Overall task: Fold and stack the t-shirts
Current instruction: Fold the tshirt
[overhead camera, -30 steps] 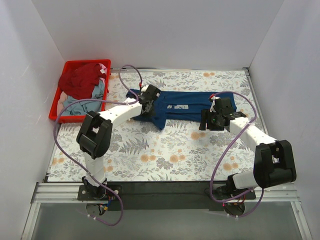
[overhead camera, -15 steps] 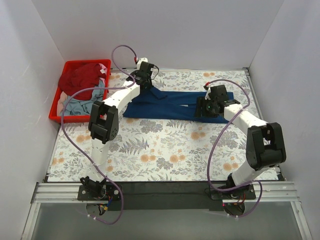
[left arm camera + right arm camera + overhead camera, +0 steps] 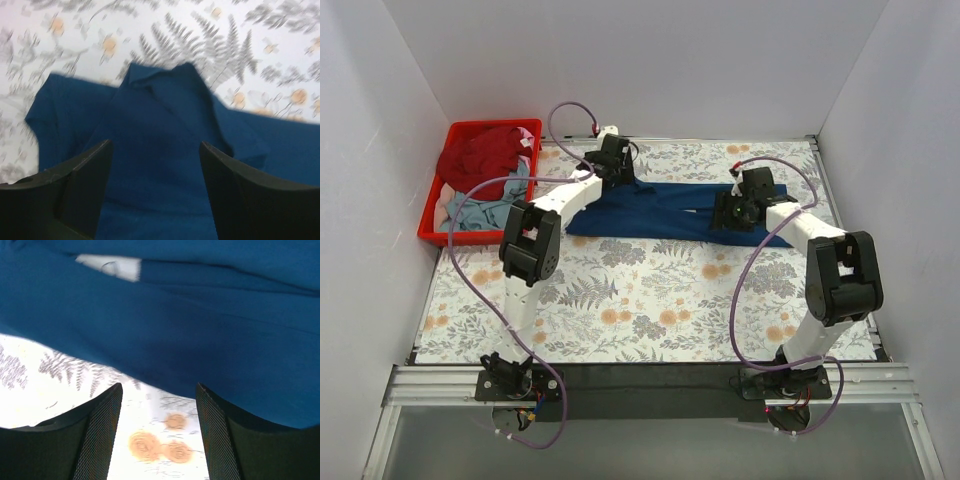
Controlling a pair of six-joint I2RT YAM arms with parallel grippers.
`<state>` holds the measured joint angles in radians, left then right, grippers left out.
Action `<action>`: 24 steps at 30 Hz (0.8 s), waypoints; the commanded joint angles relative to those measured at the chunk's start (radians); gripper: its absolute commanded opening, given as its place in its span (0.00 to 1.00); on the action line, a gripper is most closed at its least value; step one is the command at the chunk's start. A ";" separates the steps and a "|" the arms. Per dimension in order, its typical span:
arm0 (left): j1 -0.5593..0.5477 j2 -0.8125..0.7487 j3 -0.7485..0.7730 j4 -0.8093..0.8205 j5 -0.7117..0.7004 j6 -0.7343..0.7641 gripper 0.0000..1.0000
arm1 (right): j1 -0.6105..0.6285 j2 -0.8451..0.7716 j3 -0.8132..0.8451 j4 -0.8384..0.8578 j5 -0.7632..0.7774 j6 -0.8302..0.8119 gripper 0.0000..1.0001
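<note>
The navy blue t-shirt (image 3: 660,210) lies as a long folded band across the back of the floral table (image 3: 650,300). My left gripper (image 3: 615,170) hovers over the shirt's left end, open. In the left wrist view that gripper (image 3: 156,150) has only navy cloth (image 3: 160,125) below its spread fingers (image 3: 85,185). My right gripper (image 3: 732,212) is open at the shirt's right end. In the right wrist view it (image 3: 159,390) stands over bare tablecloth at the shirt's near edge (image 3: 200,340), and a corner of the pale print (image 3: 110,266) shows. A dark red t-shirt (image 3: 480,160) and a pale grey-blue t-shirt (image 3: 485,208) lie bunched in the crate.
The red plastic crate (image 3: 428,215) stands at the back left corner against the white left wall. White walls close in the back and both sides. Purple cables loop above both arms (image 3: 570,110).
The left gripper carried the shirt's near edge toward the back, folding it over so the print is mostly hidden from above, then opened and let go. The right gripper shifted back and left.
</note>
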<state>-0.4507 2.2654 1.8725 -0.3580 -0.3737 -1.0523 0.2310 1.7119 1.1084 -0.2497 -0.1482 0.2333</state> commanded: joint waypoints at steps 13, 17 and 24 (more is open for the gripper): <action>0.093 -0.428 -0.532 0.040 0.068 -0.144 0.40 | -0.415 -0.141 -0.291 0.377 -0.252 0.259 0.60; 0.118 -0.382 -0.559 0.037 0.085 -0.147 0.35 | -0.472 -0.115 -0.315 0.424 -0.225 0.270 0.60; 0.144 -0.334 -0.647 0.007 0.085 -0.159 0.33 | -0.585 -0.041 -0.375 0.486 -0.249 0.308 0.60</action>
<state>-0.3168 1.9343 1.2472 -0.3359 -0.2909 -1.1957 -0.3195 1.6463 0.7540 0.1764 -0.3775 0.5175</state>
